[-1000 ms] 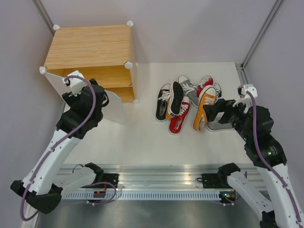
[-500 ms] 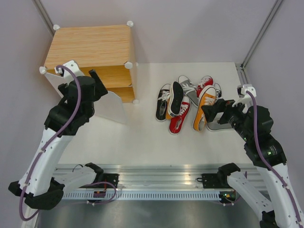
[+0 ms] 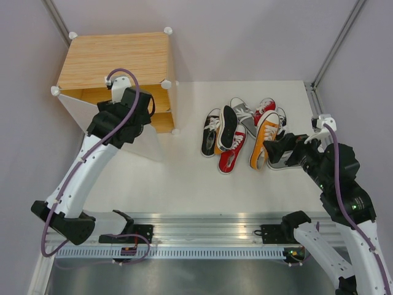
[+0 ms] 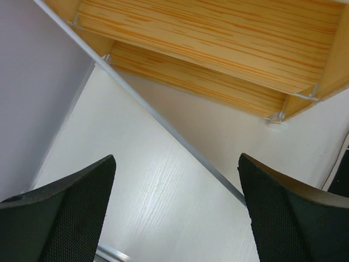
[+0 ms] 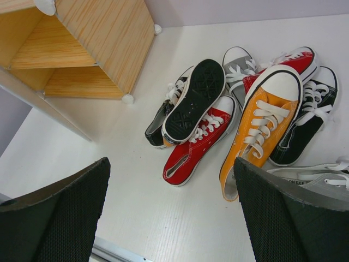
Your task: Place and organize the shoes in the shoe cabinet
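Seen from above, the shoe cabinet (image 3: 116, 58) stands in the upper left of the frame with its white door (image 3: 150, 144) swung open, and the left claw (image 3: 140, 109) hangs spread and empty at the opening. The shoes (image 3: 242, 132) lie jumbled on the counter (image 3: 184, 178) right of centre, none inside yet, with the right claw (image 3: 273, 150) spread and empty beside the orange shoe (image 3: 263, 140). A clean pick would likely close across that shoe's narrow width, clear of neighbouring laces.
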### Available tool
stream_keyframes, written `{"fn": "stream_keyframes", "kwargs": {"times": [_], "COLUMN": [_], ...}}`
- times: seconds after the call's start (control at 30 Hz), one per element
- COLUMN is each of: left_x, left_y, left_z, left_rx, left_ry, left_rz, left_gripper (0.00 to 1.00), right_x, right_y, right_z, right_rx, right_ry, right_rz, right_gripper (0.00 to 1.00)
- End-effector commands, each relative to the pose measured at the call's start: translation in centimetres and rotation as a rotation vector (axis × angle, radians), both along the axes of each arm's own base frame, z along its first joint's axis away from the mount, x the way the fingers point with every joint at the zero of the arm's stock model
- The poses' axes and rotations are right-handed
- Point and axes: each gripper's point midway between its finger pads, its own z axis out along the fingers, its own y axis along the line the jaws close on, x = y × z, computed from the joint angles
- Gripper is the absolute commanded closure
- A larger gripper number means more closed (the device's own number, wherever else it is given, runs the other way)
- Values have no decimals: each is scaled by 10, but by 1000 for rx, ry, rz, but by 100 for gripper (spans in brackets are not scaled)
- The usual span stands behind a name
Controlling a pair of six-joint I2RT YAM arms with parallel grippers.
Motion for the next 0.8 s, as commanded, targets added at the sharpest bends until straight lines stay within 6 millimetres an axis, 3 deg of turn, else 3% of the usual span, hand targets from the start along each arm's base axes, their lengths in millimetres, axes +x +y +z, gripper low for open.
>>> {"fn": "stream_keyframes", "kwargs": {"times": [0.0,0.13,0.47,0.77], "left_x": [-9,-18,-62,-100], "left_y": [24,34,76,113], "left_z": [1,-5,-4,1], "left_rx": [104,128,175,217], "left_ry": [29,54,75,84], "left_rz": [57,78,152,224], "left_gripper": [5,6,7,6], "right_x": [-5,-5,-6,1], "right_y": [-3,-3,4,17], "right_z": [15,16,34,37], "right_rx": [0,-4,25,60], "right_ry": [-37,-37,-74,-69], "right_rz": [-6,0,33,80], "right_gripper": [2,2,2,2]}}
